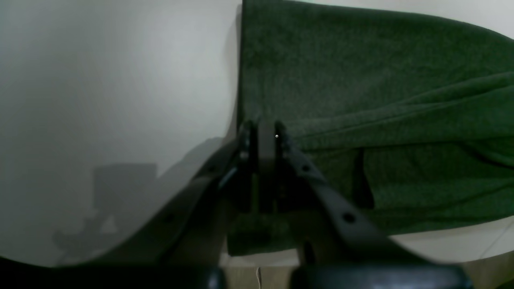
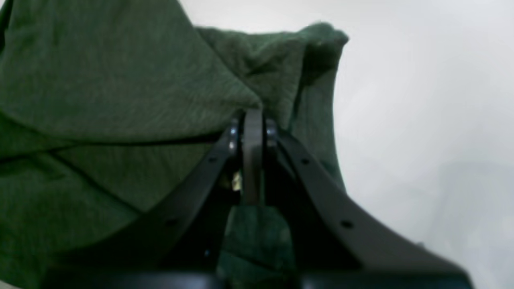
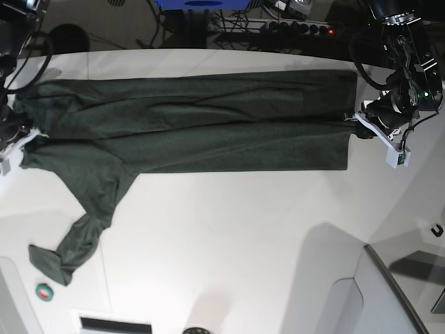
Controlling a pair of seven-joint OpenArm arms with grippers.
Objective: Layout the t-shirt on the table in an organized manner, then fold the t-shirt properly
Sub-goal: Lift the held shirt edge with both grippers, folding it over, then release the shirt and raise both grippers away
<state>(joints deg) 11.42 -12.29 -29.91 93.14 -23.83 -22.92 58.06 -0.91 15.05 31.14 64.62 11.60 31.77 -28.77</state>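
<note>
One t-shirt (image 3: 201, 129) lies stretched on the white surface (image 3: 229, 243), long axis left-right in the base view, a sleeve trailing down-left; left gripper (image 3: 358, 126) at its right edge. Left wrist: fingers (image 1: 281, 132) clamped on the cloth's side edge; right wrist: right gripper (image 2: 252, 120) likewise pinches bunched fabric.

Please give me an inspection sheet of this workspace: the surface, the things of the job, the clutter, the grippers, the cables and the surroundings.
Surface: white table, mostly bare in front of the cloth.
Job's things: dark green t-shirt stretched lengthwise across the table, folded over itself; one sleeve trails toward the near edge.
Clutter: small green roll near the trailing sleeve.
Grippers: left gripper shut on the t-shirt's edge; right gripper shut on bunched fabric at the opposite end.
Cables: black cables hang by the right arm; power strip behind the table.
Surroundings: dark floor, blue object behind.
</note>
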